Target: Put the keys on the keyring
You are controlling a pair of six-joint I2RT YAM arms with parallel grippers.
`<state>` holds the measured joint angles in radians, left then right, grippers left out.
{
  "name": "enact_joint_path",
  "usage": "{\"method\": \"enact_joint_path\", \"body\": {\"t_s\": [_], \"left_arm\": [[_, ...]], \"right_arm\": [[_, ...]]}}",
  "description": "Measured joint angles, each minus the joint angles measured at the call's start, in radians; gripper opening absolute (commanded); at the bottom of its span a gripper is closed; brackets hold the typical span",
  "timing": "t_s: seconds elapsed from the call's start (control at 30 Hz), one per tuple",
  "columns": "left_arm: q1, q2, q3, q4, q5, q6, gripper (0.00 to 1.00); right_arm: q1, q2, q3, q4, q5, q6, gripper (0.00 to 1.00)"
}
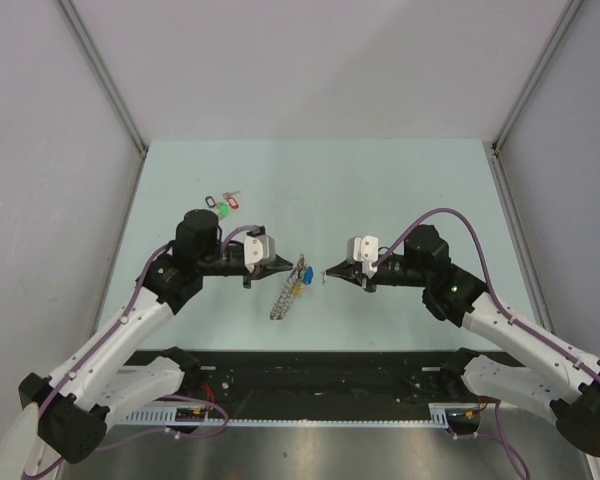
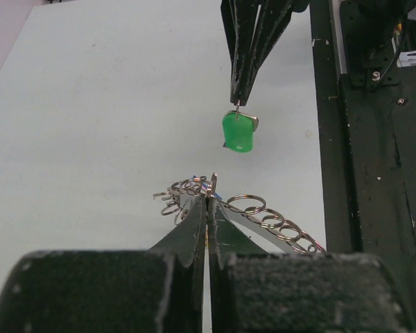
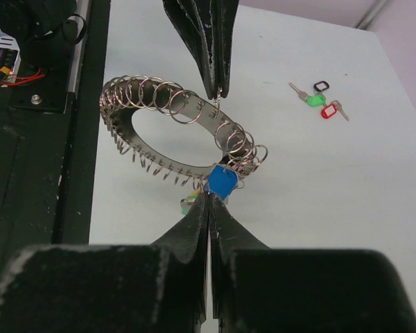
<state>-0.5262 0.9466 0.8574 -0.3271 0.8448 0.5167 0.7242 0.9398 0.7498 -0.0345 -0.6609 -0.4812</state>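
Ideally the left gripper (image 1: 288, 264), pinched shut on the keyring (image 3: 144, 147) between the arms, should hold it steady while the right gripper (image 2: 237, 103), clamped on the green-tagged key (image 2: 237, 132), eases it squarely onto a free coil beside the blue-tagged key (image 3: 222, 182).

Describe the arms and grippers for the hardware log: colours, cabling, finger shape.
The left arm and right arm have white link shells and black joint housings. A purple cable runs along each. Each wrist carries a white block behind the gripper. The left gripper and right gripper are black, with fingers tapering to narrow tips.
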Motion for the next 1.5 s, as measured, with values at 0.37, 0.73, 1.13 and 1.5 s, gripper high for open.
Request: {"method": "enact_joint_path", "body": {"t_s": [0.37, 0.73, 1.13, 1.5], "left_arm": [[-0.086, -0.040, -0.044, -0.037, -0.026, 0.045, 0.00], [-0.102, -0.040, -0.044, -0.038, -0.029, 0.051, 0.00], [-0.105, -0.057, -0.078, 0.013, -0.028, 0.016, 0.00], [-0.106, -0.056, -0.101, 0.091, -0.018, -0.058, 0.00]], "right_arm": [[0.109, 0.001, 0.000, 0.010, 0.063, -0.014, 0.00], [0.158, 0.022, 0.000, 0.010, 0.133, -0.029, 0.00], [0.184, 0.051, 0.000, 0.010, 0.165, -0.036, 0.00], [0.193, 0.051, 0.000, 0.010, 0.183, -0.036, 0.00]]}}
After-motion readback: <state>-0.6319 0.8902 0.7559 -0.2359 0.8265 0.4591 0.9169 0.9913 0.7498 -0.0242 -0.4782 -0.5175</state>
